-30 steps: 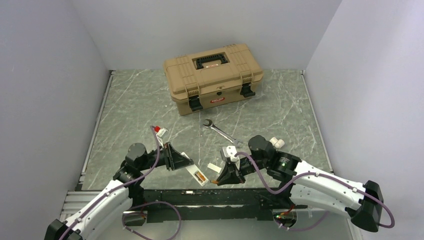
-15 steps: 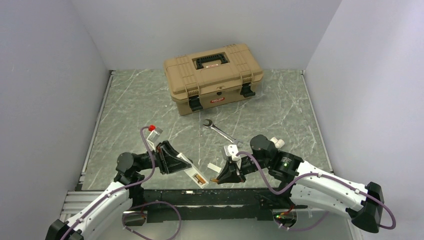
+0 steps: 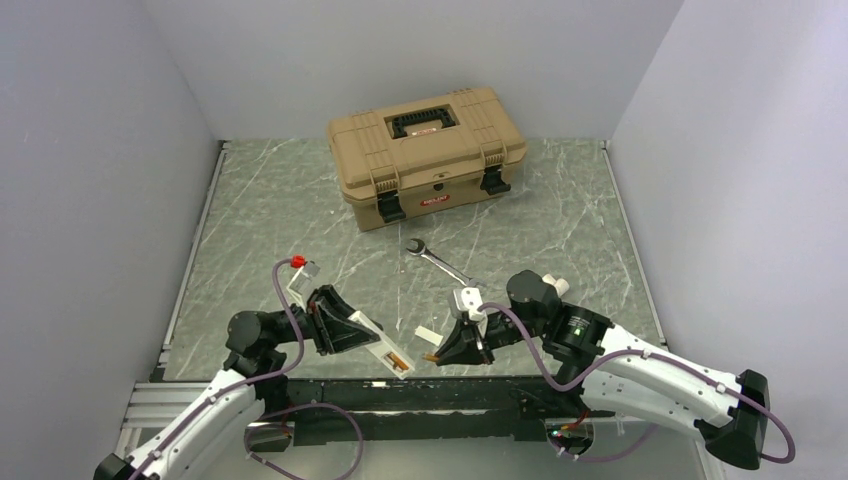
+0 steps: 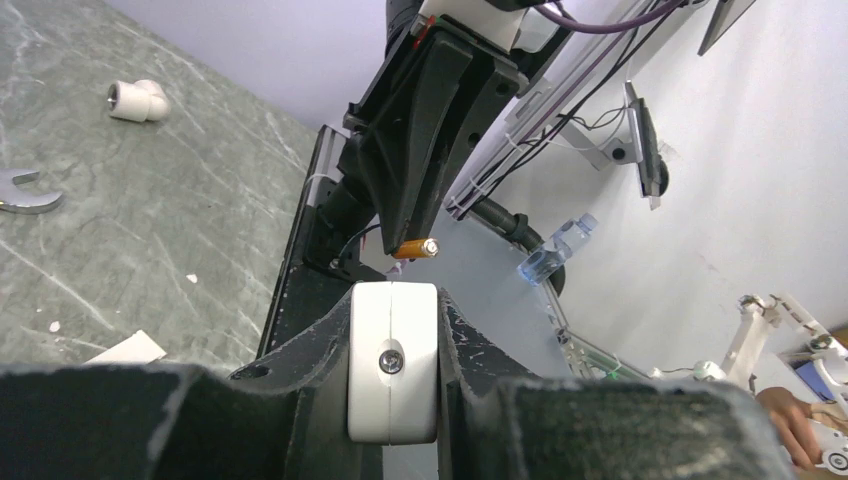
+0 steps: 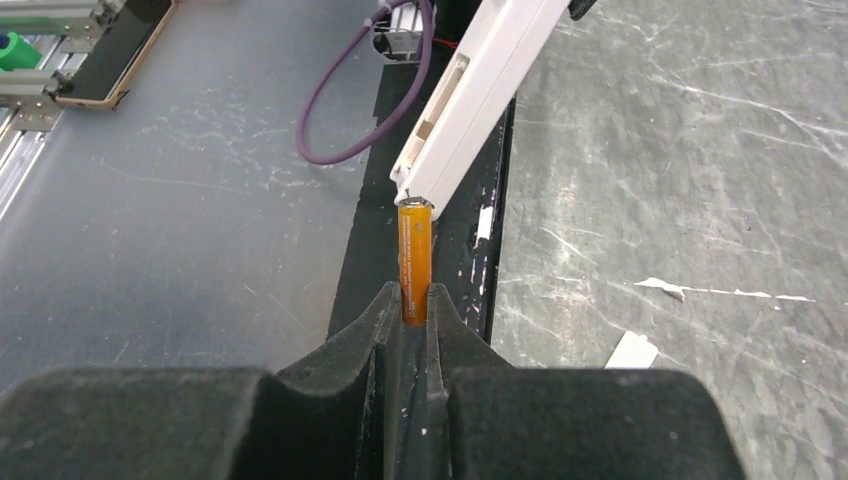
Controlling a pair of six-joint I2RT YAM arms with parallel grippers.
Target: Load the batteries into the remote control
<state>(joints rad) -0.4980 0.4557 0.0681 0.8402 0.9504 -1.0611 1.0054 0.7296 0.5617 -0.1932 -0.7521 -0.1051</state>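
- White plastic bar-shaped remote control [image 3: 388, 348], light and rigid, hangs over the near edge of the grey marbled table [image 3: 270, 210], its rear end clamped in the left gripper [image 3: 352, 326].
- Small orange cylindrical battery [image 5: 414, 262], smooth and probably slip-prone, is pinched low in the right gripper [image 5: 410, 305], its tip nearly touching the remote's free end.
- Room around both is open; the steel wrench [image 3: 438, 262] lies well apart.

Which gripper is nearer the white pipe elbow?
Right. The right gripper, holding a battery, is left of the pipe elbow and closer to the bases; the left gripper, holding the remote control, is farther left.
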